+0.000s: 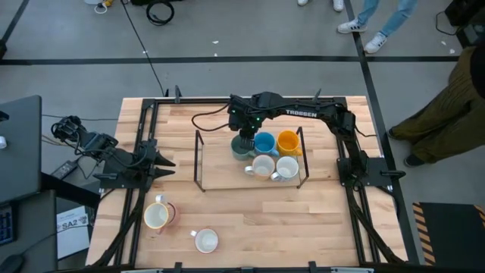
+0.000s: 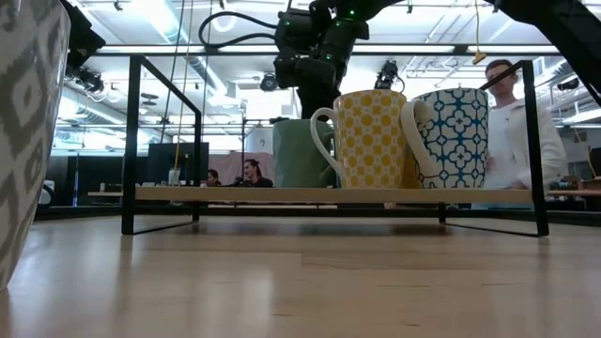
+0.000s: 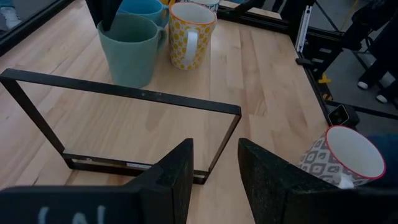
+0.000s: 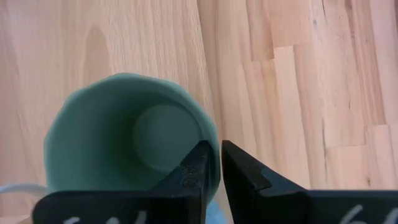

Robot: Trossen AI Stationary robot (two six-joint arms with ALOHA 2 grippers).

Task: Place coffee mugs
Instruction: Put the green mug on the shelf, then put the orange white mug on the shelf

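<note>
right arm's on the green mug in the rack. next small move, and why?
Probably open the right tool and lift straight up. Its fingers pinch the rim of the green mug, which already stands upright on the rack beside the blue mug, so it looks placed. Three mugs still wait on the table near the idle left tool.

Layout relative to the black metal wire frame (image 1: 198, 161): five ceramic mugs cluster at its right end, the green mug (image 1: 241, 149) leftmost beneath the right gripper (image 1: 245, 139); three mugs (image 1: 157, 215) stand in front, outside, near the left gripper (image 1: 165, 161)
</note>
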